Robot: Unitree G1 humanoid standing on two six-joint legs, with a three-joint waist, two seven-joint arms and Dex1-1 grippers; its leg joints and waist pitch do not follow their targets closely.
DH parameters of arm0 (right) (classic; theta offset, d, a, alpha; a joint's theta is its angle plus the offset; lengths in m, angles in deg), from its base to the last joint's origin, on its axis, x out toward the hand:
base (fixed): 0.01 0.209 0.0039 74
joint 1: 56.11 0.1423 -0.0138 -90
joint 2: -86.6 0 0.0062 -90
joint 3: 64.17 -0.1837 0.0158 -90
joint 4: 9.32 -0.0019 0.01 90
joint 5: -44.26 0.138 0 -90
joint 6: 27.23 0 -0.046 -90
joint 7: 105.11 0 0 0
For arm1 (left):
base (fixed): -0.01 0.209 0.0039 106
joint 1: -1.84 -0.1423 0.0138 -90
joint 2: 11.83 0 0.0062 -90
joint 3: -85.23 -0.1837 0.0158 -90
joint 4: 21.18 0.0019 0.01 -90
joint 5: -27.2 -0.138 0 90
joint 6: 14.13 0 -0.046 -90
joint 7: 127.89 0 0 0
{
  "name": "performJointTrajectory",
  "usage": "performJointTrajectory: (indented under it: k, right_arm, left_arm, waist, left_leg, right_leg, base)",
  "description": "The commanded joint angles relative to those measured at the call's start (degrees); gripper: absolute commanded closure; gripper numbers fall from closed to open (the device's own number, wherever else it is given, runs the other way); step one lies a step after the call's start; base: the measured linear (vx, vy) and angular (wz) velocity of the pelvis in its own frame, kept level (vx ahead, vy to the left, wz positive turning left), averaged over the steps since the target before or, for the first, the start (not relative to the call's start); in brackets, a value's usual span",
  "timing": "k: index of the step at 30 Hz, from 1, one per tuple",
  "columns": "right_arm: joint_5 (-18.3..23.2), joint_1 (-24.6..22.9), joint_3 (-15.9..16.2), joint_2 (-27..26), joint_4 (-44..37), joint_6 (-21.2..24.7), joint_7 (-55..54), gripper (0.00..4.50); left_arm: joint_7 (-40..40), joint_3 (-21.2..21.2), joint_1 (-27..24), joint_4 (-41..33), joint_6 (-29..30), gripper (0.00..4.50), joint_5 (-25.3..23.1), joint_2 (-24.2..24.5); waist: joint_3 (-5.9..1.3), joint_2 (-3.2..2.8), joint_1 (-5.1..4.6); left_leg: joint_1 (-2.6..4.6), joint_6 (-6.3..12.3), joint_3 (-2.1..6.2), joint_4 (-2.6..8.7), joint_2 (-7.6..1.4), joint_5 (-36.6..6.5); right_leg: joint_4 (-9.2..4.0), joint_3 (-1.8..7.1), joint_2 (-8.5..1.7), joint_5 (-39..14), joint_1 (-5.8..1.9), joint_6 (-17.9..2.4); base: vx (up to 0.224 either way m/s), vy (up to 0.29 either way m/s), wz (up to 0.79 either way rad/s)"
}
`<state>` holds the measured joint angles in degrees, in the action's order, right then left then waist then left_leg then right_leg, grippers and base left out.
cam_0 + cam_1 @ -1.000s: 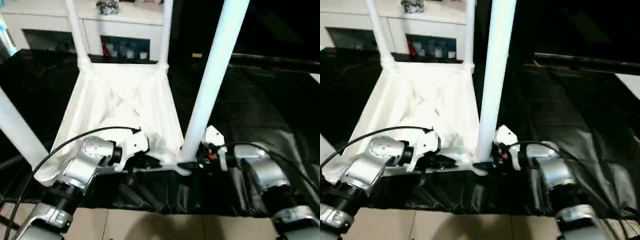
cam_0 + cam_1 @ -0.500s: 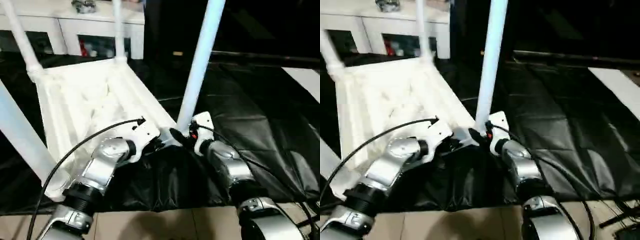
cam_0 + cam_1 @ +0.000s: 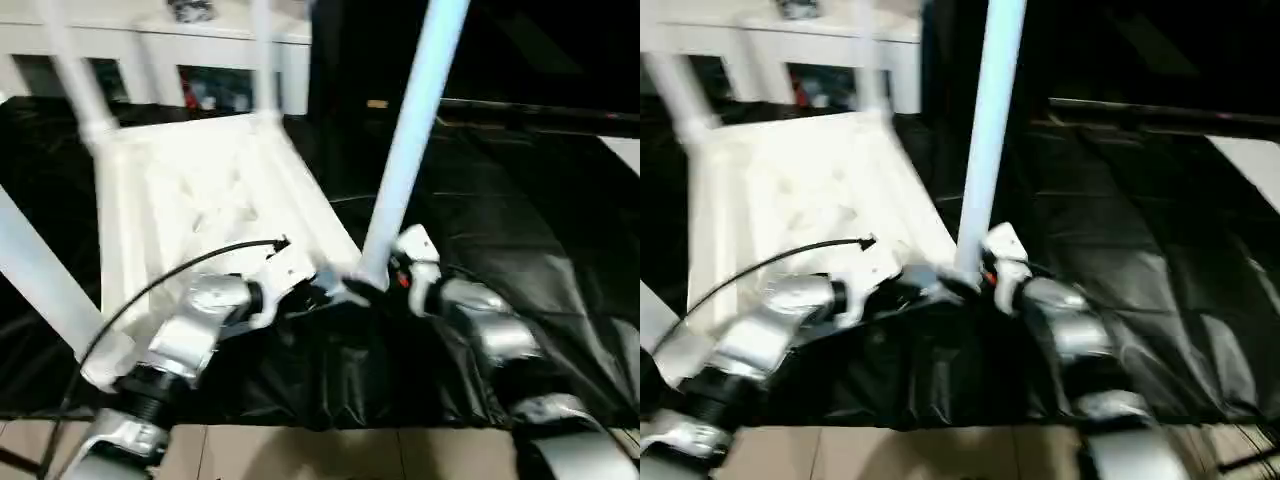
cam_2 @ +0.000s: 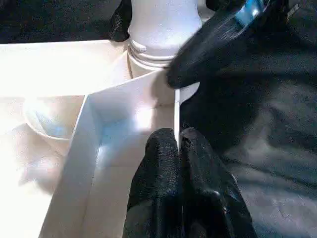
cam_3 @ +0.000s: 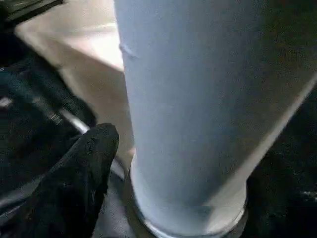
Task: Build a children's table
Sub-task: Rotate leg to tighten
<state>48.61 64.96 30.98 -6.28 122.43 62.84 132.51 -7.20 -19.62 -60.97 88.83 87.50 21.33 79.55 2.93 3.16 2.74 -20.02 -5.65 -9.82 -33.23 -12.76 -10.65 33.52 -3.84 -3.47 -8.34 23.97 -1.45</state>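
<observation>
Now the left claw [image 4: 179, 163] stays pinched on the tabletop [image 3: 200, 200] rim just beside the near corner socket, while the right claw [image 3: 385, 285], spread wider than a second ago, straddles the leg [image 3: 405, 150] standing there, suggesting it is still being screwed in and re-gripped.

- Landmark: near leg [image 3: 405, 165], upright in the tabletop [image 3: 200, 200] corner socket, on the black sheet [image 3: 540, 220].
- Right of the near leg: open black sheet, nothing standing on it; widest free lane.
- Left of the near leg: ribbed underside, fenced by three more legs – near left [image 3: 45, 285], far left [image 3: 75, 70], far middle [image 3: 262, 55].
- At the leg's foot: left gripper [image 4: 179, 144] pinched onto the rim wall, right gripper [image 3: 375, 285] close against the leg base; little gap between.
- Behind the tabletop: white cabinet [image 3: 150, 40] closes that side.
</observation>
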Motion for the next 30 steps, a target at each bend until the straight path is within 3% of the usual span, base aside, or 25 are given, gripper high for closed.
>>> performJointTrajectory:
  k: [1, 5, 6, 7, 9, 12, 13, 16, 18, 21, 23, 26, 30]
  right_arm:
    - [0.72, -1.49, 5.80, -0.83, -2.49, 0.66, 8.43, 0.70]
    - [0.83, -3.30, 8.62, 2.21, -5.60, 1.20, 15.85, 0.70]
    - [0.82, -3.43, 8.94, 2.49, -5.83, 1.33, 16.57, 0.70]
    - [0.81, -3.52, 9.19, 2.71, -5.99, 1.45, 17.16, 0.96]
    - [0.64, -3.75, 9.91, 3.12, -6.44, 1.76, 18.31, 1.03]
    - [0.25, -4.07, 10.49, 3.23, -7.15, 1.99, 19.07, 1.35]
    - [0.04, -4.12, 10.41, 2.95, -7.30, 2.01, 18.87, 1.39]
    - [0.33, -4.32, 10.32, 2.76, -7.98, 2.47, 18.67, 1.63]
    - [0.67, -4.63, 9.96, 2.32, -8.52, 3.08, 18.04, 1.73]
    - [1.12, -4.86, 8.93, 1.18, -8.44, 3.35, 15.78, 1.77]
    - [1.45, -4.36, 6.65, -1.00, -6.62, 3.38, 10.56, 1.80]
    - [1.30, -3.28, 4.12, -3.78, -3.89, 2.38, 3.55, 1.81]
    - [-0.59, -1.36, 1.94, -7.60, 0.62, 1.08, -7.88, 1.83]
  left_arm:
    - [-1.71, -2.15, 1.95, -1.15, -2.78, 4.50, 2.88, -1.87]
    - [-5.08, -2.48, 2.39, 0.03, -3.61, 4.50, 3.17, 0.02]
    - [-5.35, -2.50, 2.51, 0.33, -3.78, 4.50, 3.22, 0.17]
    - [-5.57, -2.53, 2.62, 0.60, -3.95, 4.50, 3.28, 0.29]
    - [-6.15, -2.47, 3.03, 1.41, -4.40, 4.50, 3.36, 0.61]
    - [-6.68, -2.17, 3.74, 2.72, -5.20, 4.50, 3.25, 1.00]
    - [-6.62, -1.89, 3.90, 3.08, -5.40, 4.50, 3.16, 0.86]
    - [-6.55, -1.84, 3.87, 3.08, -5.47, 4.50, 3.26, 0.73]
    - [-6.43, -1.87, 3.50, 2.69, -5.52, 4.50, 3.46, 0.71]
    - [-5.12, -1.45, 2.96, 2.20, -5.20, 4.50, 3.49, 0.38]
    - [-2.78, -0.87, 2.54, 1.34, -3.91, 4.50, 3.37, -0.40]
    - [-0.30, -0.62, 1.99, 0.21, -2.42, 4.50, 2.79, -1.37]
    - [4.93, -0.46, 1.46, -0.72, 0.34, 4.50, 1.20, -3.93]
  waist:
    - [-3.63, -0.75, -0.13]
    - [-3.59, -0.57, 0.16]
    - [-3.59, -1.07, 0.28]
    - [-3.60, -0.84, 0.27]
    - [-3.50, -0.76, 0.42]
    - [-3.53, -0.88, 0.53]
    - [-3.52, -1.30, 0.58]
    - [-3.62, -1.05, 0.52]
    - [-3.67, -1.09, 0.56]
    - [-3.67, -0.65, 0.63]
    - [-3.53, -0.29, 0.53]
    - [-3.22, -0.33, 0.16]
    - [-3.10, -0.27, -1.24]
  left_leg:
    - [0.37, 3.36, -0.54, 3.64, -0.69, -12.63]
    - [0.20, 3.47, -0.52, 3.69, -0.66, -13.17]
    - [0.31, 3.19, -0.50, 3.73, -0.66, -13.48]
    - [0.25, 3.10, -0.51, 3.68, -0.63, -13.47]
    - [0.25, 2.78, -0.47, 3.73, -0.57, -14.17]
    - [0.24, 2.37, -0.38, 3.79, -0.59, -14.38]
    - [0.32, 2.09, -0.26, 3.86, -0.65, -14.59]
    - [0.33, 1.97, -0.31, 3.78, -0.62, -14.60]
    - [0.33, 2.04, -0.31, 3.79, -0.66, -14.16]
    - [0.19, 2.30, -0.33, 3.76, -0.63, -13.41]
    - [0.17, 2.34, -0.37, 3.79, -0.64, -13.79]
    - [0.43, 1.28, -0.17, 3.93, -0.56, -15.96]
    - [-0.01, 0.14, 0.37, 4.06, -0.40, -17.79]
  right_leg:
    - [-3.54, 2.37, -3.43, -14.58, -3.06, -11.91]
    - [-3.45, 2.45, -3.51, -15.21, -3.24, -11.89]
    - [-3.64, 2.39, -3.47, -15.32, -3.21, -11.84]
    - [-3.58, 2.37, -3.44, -15.29, -3.27, -11.82]
    - [-3.76, 2.32, -3.56, -17.75, -3.26, -11.29]
    - [-3.89, 2.29, -3.56, -19.45, -3.25, -10.41]
    - [-3.90, 2.26, -3.61, -19.71, -3.21, -10.29]
    - [-3.92, 2.27, -3.57, -19.29, -3.26, -10.38]
    - [-3.82, 2.28, -3.57, -18.54, -3.27, -10.61]
    - [-3.69, 2.26, -3.60, -18.31, -3.37, -10.54]
    - [-3.94, 2.27, -3.74, -20.30, -3.21, -10.03]
    - [-4.54, 2.16, -3.91, -26.25, -2.72, -8.37]
    - [-4.92, 1.80, -3.96, -31.06, -2.81, -5.97]
  base:
    - [0.000, 0.000, 0.00]
    - [0.000, 0.000, 0.00]
    - [0.000, 0.000, 0.00]
    - [0.000, 0.000, 0.00]
    - [0.000, 0.000, 0.00]
    - [0.000, 0.000, 0.00]
    - [0.000, 0.000, 0.00]
    - [0.000, 0.000, 0.00]
    - [0.000, 0.000, 0.00]
    - [0.000, 0.000, 0.00]
    - [0.000, 0.000, 0.00]
    - [0.000, 0.000, 0.00]
    - [0.000, 0.000, 0.00]
